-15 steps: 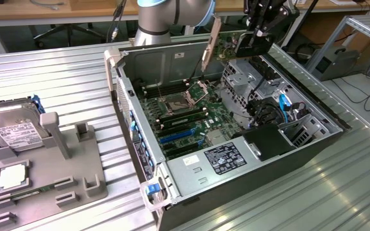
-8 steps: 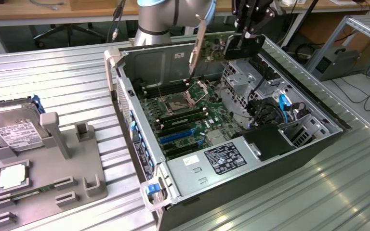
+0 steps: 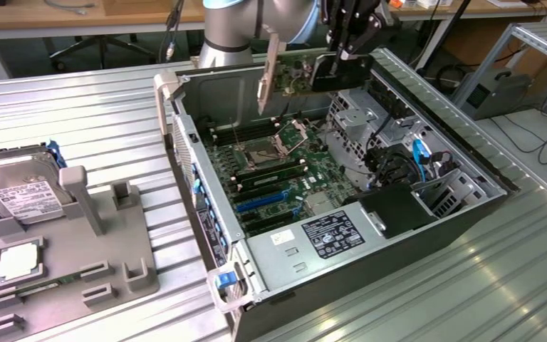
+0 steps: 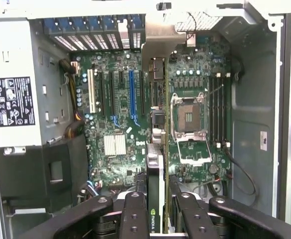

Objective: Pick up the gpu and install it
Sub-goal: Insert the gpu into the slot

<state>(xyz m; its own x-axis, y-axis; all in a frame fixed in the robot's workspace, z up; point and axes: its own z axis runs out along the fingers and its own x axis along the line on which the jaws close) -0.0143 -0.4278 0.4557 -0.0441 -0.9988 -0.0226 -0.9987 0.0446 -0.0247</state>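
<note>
While the gpu (image 3: 323, 73) is held up in the air, it is kept over the far end of the open computer case (image 3: 186, 146). It is clamped on both flat sides by the claw (image 3: 347, 51), and its silver end bracket (image 3: 271, 65) points toward the exterior view's left. The card is not yet set in any slot, and it is seen well above the motherboard (image 3: 275, 165).

In the wrist view the gpu (image 4: 155, 174) is seen on its thin edge, gripped between the two fingers (image 4: 134, 211) of the claw (image 4: 159, 206). Under it the motherboard (image 4: 115, 119) is laid flat in the case (image 4: 254, 74). The card is lined up between the long blue slot (image 4: 132, 92) and the open CPU socket (image 4: 191, 117).

Inside the case, a power supply (image 3: 329, 236) with a black and white label is fixed at the near end. The case is laid on its side on a ribbed metal desk (image 3: 74, 121). On the exterior view's left, well apart from the case, a grey holder (image 3: 74, 246) is set on the desk, and a silver hard drive (image 3: 17, 189) is propped in it.
</note>
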